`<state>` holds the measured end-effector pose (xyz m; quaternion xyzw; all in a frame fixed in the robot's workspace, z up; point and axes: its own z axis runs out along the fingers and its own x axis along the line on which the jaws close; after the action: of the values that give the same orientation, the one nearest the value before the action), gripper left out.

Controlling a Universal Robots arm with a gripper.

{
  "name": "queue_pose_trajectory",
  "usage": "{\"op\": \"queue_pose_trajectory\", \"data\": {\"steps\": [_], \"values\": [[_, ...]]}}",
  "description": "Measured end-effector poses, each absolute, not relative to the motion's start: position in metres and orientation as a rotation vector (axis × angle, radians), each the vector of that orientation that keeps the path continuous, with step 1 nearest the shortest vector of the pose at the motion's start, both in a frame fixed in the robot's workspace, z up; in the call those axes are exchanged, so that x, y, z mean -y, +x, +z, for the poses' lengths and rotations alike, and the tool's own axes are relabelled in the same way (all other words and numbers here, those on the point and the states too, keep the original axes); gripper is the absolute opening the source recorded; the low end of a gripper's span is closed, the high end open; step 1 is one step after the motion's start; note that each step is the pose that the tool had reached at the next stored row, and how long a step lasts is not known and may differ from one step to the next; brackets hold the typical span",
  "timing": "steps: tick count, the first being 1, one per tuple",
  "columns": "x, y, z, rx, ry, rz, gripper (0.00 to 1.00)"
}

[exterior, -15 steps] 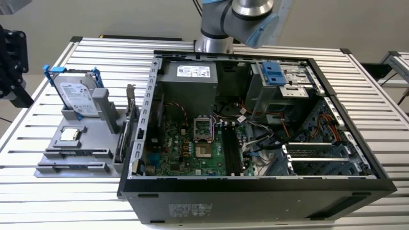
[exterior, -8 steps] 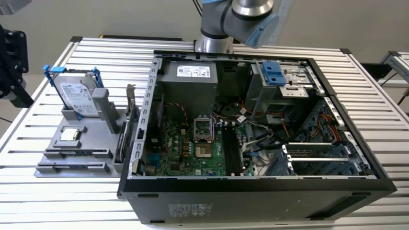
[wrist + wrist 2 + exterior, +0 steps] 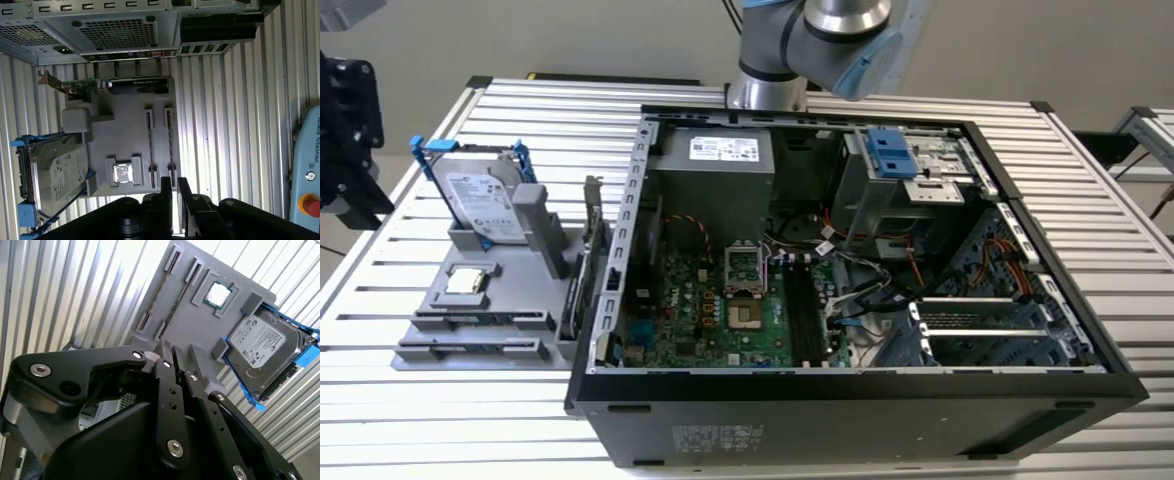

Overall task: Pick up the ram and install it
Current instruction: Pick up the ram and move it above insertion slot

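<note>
Ram (image 3: 170, 147) near processor (image 3: 123, 173), hard drive (image 3: 55, 170)

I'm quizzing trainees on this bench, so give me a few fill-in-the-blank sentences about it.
The hard drive has ___ brackets. The ram rests in the ___ holder. The gripper hangs above the holder, holding ___. The holder stands on the exterior view's ___ of the computer case.
Missing: blue; gray; nothing; left.

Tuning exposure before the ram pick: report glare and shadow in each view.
Exterior view: table slats glare white, case interior shadowed. First wrist view: processor chip flares white, gripper a dark silhouette. Second wrist view: table slats wash out, hard drive label gleams.
</note>
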<state>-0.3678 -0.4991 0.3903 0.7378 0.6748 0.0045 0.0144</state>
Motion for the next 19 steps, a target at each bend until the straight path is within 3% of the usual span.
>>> {"op": "queue_pose_trajectory", "data": {"steps": [19], "values": [[0.499,-0.3678,0.3833,-2.1,2.298,0.014,1.0]]}}
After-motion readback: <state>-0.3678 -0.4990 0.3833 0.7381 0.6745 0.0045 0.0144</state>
